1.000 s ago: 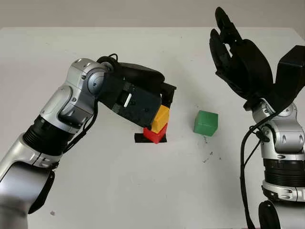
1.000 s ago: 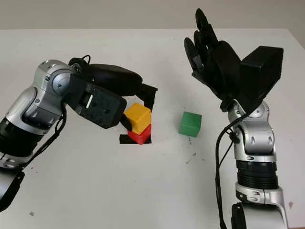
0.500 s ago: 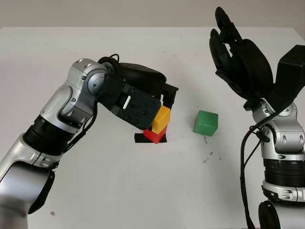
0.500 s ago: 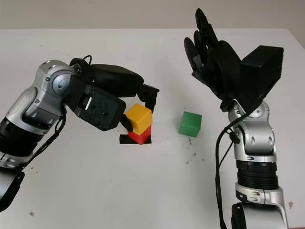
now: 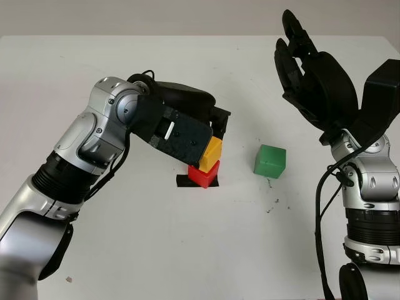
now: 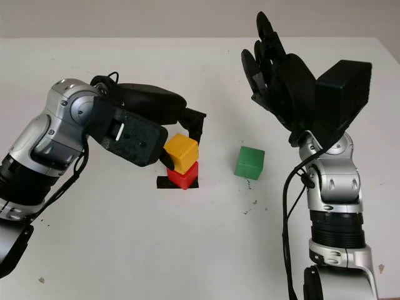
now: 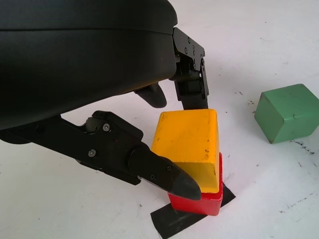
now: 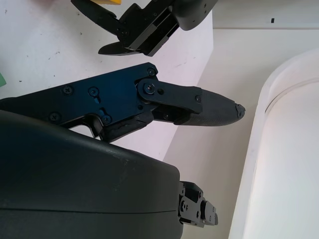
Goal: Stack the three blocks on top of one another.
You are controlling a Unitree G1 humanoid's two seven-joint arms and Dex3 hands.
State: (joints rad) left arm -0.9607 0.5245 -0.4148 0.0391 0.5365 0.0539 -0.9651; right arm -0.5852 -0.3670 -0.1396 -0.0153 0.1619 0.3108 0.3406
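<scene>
Left hand (image 6: 178, 140) has its fingers clamped on the yellow block (image 7: 188, 147), parked on the red block (image 7: 199, 199) over the black tape marker (image 7: 172, 221), probably lining it up. Green block (image 5: 270, 160) waits nearby on the desk (image 5: 187, 250). Right hand (image 6: 275, 69) is open, raised clear.

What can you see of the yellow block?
The yellow block is a plain, matte cube with softly rounded edges, possibly painted wood. It sits on the red block, turned slightly and overhanging it a little, so the stack is not square. The left hand is shut on it, one finger at its far face and another across its near lower corner.
</scene>
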